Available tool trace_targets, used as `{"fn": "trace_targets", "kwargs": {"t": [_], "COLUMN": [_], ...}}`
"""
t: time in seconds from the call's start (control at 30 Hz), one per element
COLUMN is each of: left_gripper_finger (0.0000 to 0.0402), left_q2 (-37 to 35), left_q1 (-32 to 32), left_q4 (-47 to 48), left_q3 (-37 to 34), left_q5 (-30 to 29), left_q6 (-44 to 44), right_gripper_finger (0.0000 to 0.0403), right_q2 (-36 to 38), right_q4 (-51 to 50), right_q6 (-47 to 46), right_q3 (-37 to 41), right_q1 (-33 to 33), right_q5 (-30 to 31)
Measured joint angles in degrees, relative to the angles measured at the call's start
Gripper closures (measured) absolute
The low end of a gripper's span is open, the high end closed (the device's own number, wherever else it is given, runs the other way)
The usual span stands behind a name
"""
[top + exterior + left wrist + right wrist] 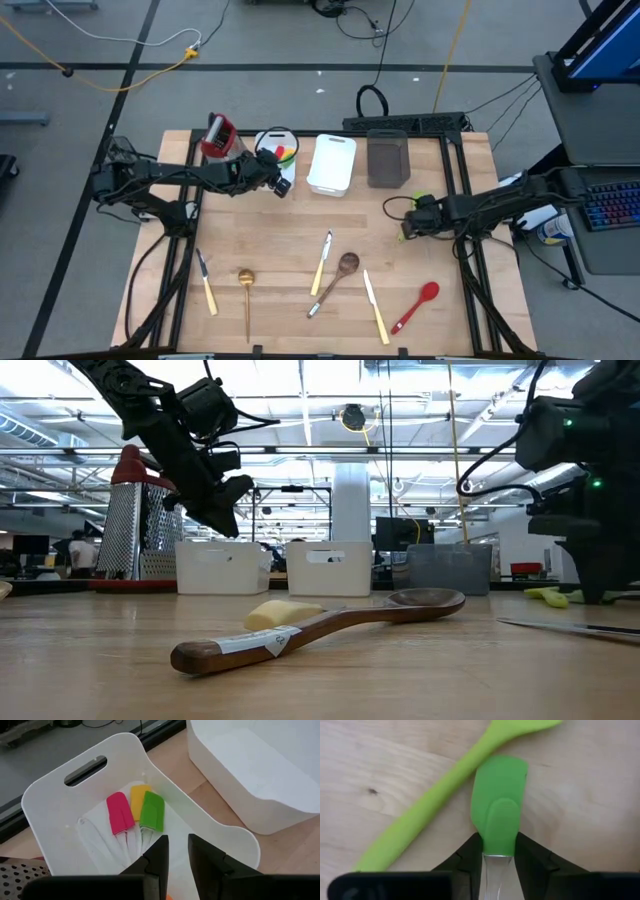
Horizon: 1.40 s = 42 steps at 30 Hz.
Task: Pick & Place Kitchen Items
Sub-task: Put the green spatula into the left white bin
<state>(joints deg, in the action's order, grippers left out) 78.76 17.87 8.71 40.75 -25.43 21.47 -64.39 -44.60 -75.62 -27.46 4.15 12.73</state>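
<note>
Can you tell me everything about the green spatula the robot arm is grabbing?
The green spatula has a flat, bright green blade with rounded corners that looks like soft silicone, and a raised tongue down its middle joins a clear handle. The right gripper is shut on it just below the blade, near the table's right edge. The blade lies over the wooden table, and one corner meets a long lime-green utensil lying slantwise beside it.

Green spatula [499, 815] lies flat beside a lime utensil [440, 795]; wooden spoon [335, 280], red spoon [416, 306], seemingly gold ladle [246, 298] nearer the front.
</note>
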Motion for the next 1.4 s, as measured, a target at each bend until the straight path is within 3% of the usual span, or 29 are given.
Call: {"fn": "trace_targets", "kwargs": {"t": [0.33,0.5,0.73,0.9,1.1,1.4], "left_gripper_finger": [0.0325,0.0325,0.0325,0.0325,0.0325,0.0325], "left_q2": [0.0,0.0,0.0,0.0,0.0,5.0], "left_q1": [0.0,0.0,-2.6,-6.7,-11.2,-15.1], "left_q4": [-1.1,-5.1,-12.4,-17.7,-25.3,-42.0], "left_q3": [0.0,0.0,0.0,0.0,0.0,0.0], "left_q5": [0.0,1.9,13.9,16.0,16.0,16.0], "left_q6": [0.1,-0.8,-6.1,-8.6,-9.3,-13.2], "right_gripper_finger": [0.0317,0.0317,0.0317,0.0317,0.0317,0.0316], "right_q2": [6.7,6.9,5.0,2.1,-4.7,-19.4], "right_q4": [8.5,24.3,52.4,67.0,88.8,116.8], "right_q6": [15.1,29.8,55.2,67.9,76.1,78.2], "right_q3": [-3.5,-3.5,-3.5,-3.5,-3.5,-4.5], "right_q1": [-0.2,-0.2,-0.8,-2.0,-4.2,-7.5], "right_q5": [4.8,5.6,6.9,5.1,5.2,-2.5]}}
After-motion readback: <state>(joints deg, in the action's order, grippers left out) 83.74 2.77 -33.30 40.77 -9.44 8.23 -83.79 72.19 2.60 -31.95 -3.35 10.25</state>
